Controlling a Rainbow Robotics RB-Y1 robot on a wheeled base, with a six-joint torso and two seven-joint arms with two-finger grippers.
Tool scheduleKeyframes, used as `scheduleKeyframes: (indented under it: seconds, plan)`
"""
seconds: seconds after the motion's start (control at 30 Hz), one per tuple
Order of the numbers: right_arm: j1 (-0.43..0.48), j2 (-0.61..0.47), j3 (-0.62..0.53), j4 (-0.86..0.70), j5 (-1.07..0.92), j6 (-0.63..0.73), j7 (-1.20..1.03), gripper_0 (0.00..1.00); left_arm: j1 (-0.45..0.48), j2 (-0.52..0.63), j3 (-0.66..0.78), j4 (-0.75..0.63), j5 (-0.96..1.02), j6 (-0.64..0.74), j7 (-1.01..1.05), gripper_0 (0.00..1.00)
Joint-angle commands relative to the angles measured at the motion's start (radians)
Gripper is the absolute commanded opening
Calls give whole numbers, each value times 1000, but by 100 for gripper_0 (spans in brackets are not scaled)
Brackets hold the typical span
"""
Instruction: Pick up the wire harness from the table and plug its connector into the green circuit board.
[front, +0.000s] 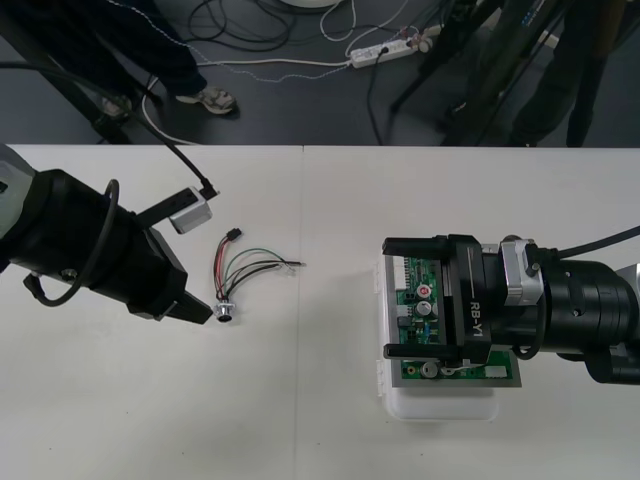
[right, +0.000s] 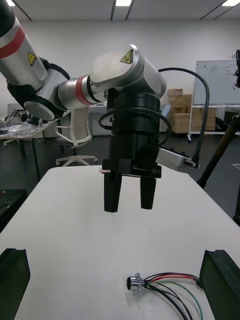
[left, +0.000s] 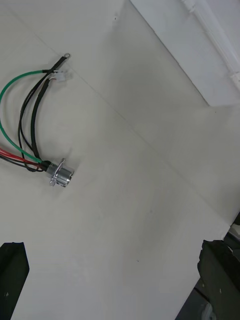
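Now | harness (front: 228, 272): thin, red-black-green (round metal socket (left: 61, 173) at one end) | left claw (left: 116, 275), right claw (front: 390, 298): spread

White "RB-Y1" stands on the black body of the right gripper (front: 388, 297), right of centre in the front view. Two yellow warning triangles (right: 127, 56) mark the silver links of the left arm (right: 82, 90).

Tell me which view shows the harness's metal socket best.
The left wrist view: the socket lies close and unobstructed, flange and barrel clear. The front view shows it small, from above; the right wrist view shows it small too, wires trailing.
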Motion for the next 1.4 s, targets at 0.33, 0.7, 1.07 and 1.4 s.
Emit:
scheduleKeyframes:
  seconds: [0.33, 0.7, 1.07, 1.4]
  plan:
    - [-26, 11, 5, -38, 31, 25, 20, 100, -91, -55, -117, 83, -113, -32, -68, 100]
    - [-29, 25, 5, -38, 31, 30, 26, 100, -139, -146, -183, 228, -198, -32, -71, 100]
    - [-29, 41, 5, -38, 31, 28, 28, 100, -200, -247, -246, 366, -331, -32, -71, 100]
    - [-29, 41, 5, -38, 31, 28, 30, 100, -216, -337, -246, 485, -460, -32, -71, 100]
